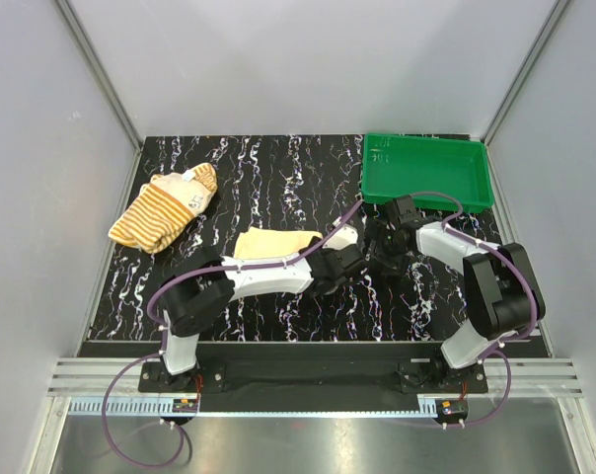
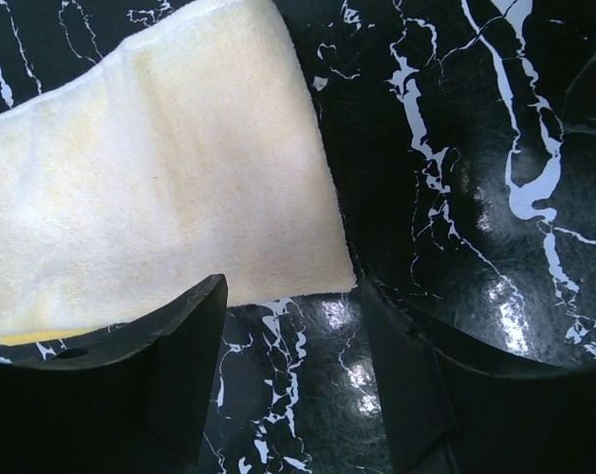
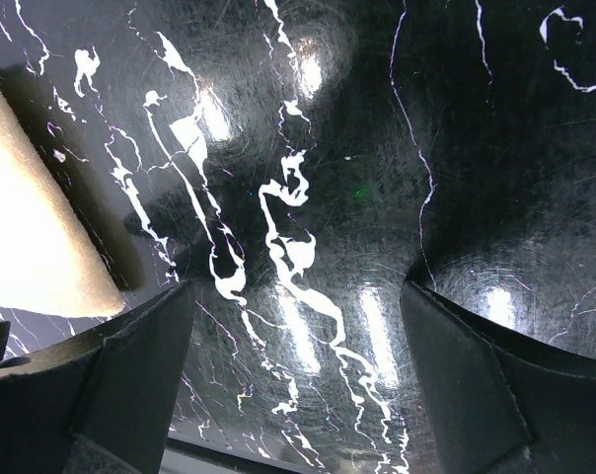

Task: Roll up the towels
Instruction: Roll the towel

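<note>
Two towels, neither rolled: yellow towel [image 1: 268, 240] flat at centre beside both grippers, striped towel [image 1: 165, 209] heaped far left. Left gripper [image 2: 298, 385] part-open, right gripper [image 3: 298, 380] wide, both empty; likely next, pinch the yellow edge and start rolling. Its near side hides under the left arm [image 1: 268, 277].

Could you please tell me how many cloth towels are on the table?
2. The striped orange-and-cream cloth towel lies crumpled at the table's far left; the plain yellow cloth towel lies mid-table, beside the left gripper. None seems hidden.
</note>
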Motion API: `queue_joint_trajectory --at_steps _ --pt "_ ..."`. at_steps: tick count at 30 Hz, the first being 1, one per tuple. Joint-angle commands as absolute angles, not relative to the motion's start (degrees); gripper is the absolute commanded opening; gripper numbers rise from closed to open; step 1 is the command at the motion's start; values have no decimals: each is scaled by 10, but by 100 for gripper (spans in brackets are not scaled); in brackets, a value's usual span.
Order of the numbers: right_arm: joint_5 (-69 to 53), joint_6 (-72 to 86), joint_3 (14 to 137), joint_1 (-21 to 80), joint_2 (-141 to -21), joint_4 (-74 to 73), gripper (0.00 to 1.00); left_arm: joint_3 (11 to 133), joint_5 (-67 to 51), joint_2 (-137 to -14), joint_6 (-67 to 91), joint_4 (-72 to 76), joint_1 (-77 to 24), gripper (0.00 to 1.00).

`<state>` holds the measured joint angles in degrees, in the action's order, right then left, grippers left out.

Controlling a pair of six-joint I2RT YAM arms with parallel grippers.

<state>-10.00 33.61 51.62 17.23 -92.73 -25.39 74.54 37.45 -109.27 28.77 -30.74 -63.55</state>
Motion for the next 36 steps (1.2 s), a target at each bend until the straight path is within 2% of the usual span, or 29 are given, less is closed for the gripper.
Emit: queue_joint_trajectory --at_steps 1,18,19,25,26,28,29,36 --pt "-76 320 494 170 -929 -279 92 767 375 -1104 286 -272 -637 61" --pt "-81 311 485 158 -933 -276 89 755 370 -1152 320 -269 -637 54" --pt "-82 312 485 158 -935 -275 89 753 372 -1152 323 -270 -637 49" --pt "-85 309 487 156 -939 -274 88 740 379 -1150 344 -272 -631 34" --pt "-85 309 487 156 -940 -275 88 736 378 -1148 345 -272 -628 28" --pt "-85 308 488 154 -940 -277 88 730 374 -1145 349 -267 -624 22" --pt "-85 305 489 153 -938 -279 88 724 374 -1141 350 -265 -621 16" --pt "-81 293 503 135 -920 -305 87 710 344 -1115 350 -251 -620 1"
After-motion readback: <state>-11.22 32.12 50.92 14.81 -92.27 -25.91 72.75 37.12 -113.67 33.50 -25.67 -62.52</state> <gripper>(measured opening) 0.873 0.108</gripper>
